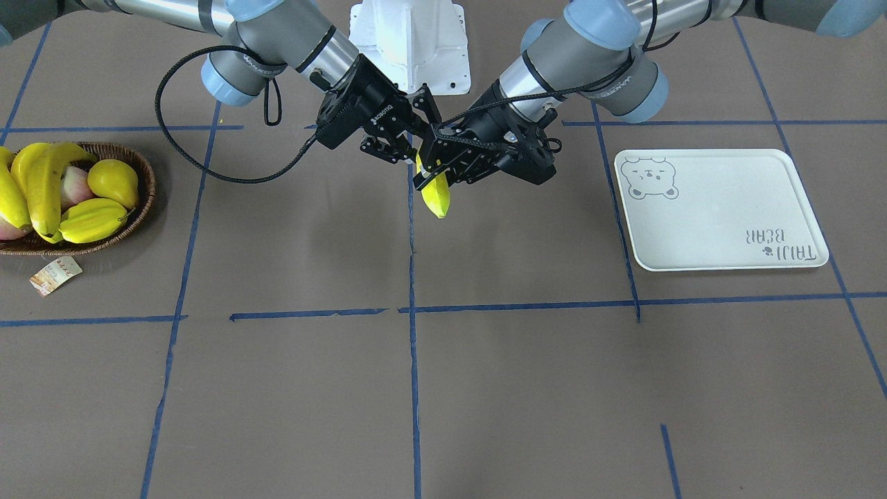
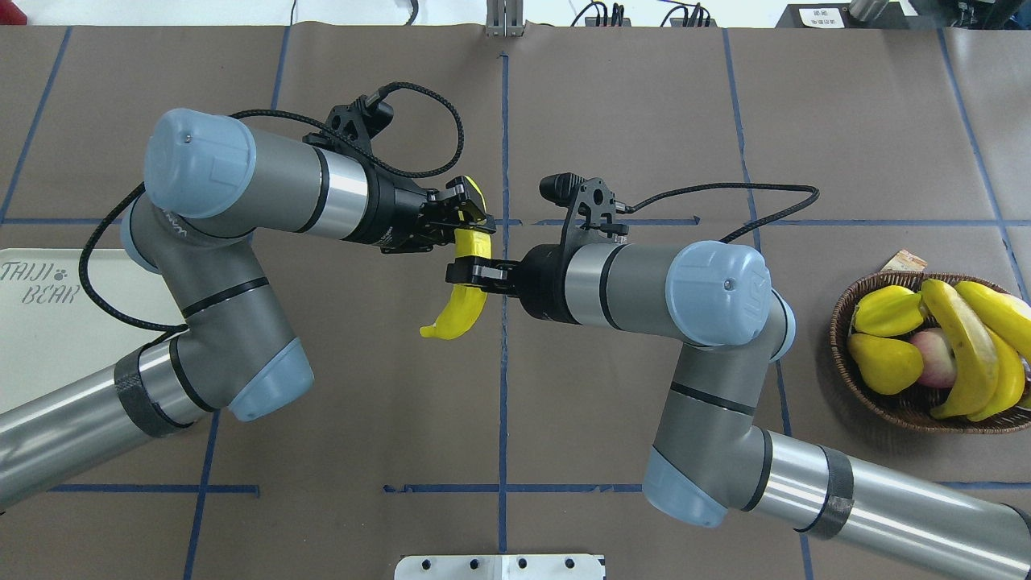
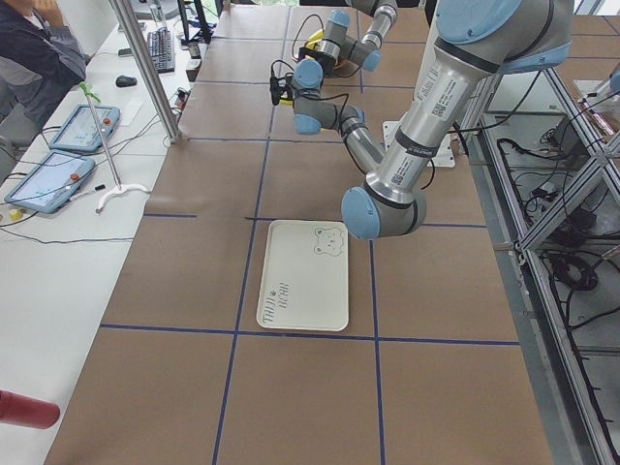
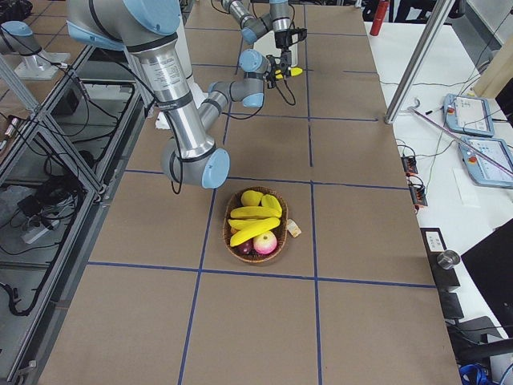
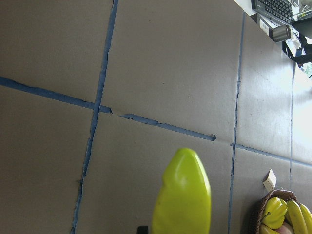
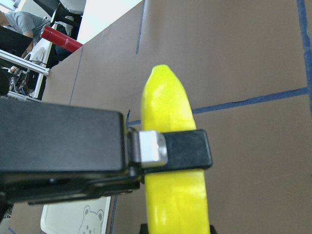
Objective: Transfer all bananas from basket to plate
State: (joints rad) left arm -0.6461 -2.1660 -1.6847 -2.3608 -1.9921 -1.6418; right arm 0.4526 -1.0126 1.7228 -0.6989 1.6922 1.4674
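Now our left gripper and right gripper both clamp one banana midair, plate on the left arm's side.

Held banana: bright yellow, greenish towards one tip.
Basket bananas: yellow.
Basket: brown woven wicker.
Plate: off-white, with a grey bear face and grey lettering.
Surface: brown, with a grid of blue tape lines.
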